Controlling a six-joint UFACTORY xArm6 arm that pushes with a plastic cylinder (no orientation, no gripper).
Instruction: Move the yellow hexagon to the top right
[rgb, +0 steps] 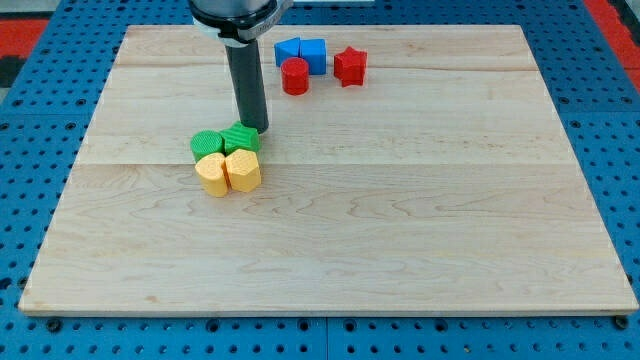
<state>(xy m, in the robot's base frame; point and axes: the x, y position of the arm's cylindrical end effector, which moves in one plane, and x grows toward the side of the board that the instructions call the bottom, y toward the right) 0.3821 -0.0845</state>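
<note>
My tip rests on the board just above and to the right of a tight cluster of blocks left of the middle. The cluster holds a green round block and a green star at its top, with a yellow heart-like block at the lower left and a yellow hexagon at the lower right. My tip is next to the green star; contact cannot be told. The yellow hexagon lies below and to the left of my tip, in front of the green blocks.
Near the view's top middle stand two blue blocks, a red cylinder and a red star. The wooden board lies on a blue perforated table.
</note>
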